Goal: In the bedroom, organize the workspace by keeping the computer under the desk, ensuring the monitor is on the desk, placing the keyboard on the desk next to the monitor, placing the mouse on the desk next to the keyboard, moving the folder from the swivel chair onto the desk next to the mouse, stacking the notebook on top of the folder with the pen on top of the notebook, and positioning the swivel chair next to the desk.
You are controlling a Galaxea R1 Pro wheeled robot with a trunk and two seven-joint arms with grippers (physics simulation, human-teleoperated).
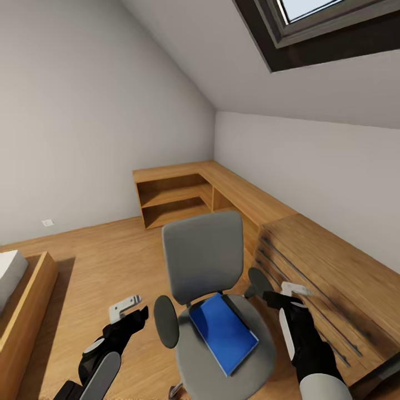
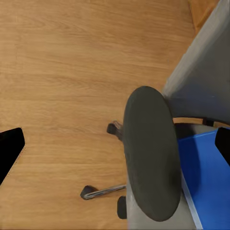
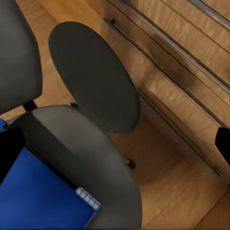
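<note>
The swivel chair (image 1: 203,255) stands right in front of me, its grey back toward the far corner. The blue folder (image 1: 222,332) lies flat on its seat, slightly askew. My left gripper (image 1: 133,310) hovers open just outside the chair's left black armrest (image 2: 151,153); its dark fingertips (image 2: 10,149) sit at opposite edges of the left wrist view with nothing between them. Beside the right armrest (image 3: 93,79) my right gripper (image 1: 283,294) hangs open, close to the seat rim. The folder's corner (image 3: 38,196) shows in the right wrist view.
A low light-wood drawer cabinet (image 1: 333,278) runs close along the chair's right side. An open wood shelf unit (image 1: 172,200) fills the far corner. A bed frame (image 1: 22,311) is at the left. A skylight (image 1: 322,28) is overhead. The chair's chrome base (image 2: 103,191) rests on wood floor.
</note>
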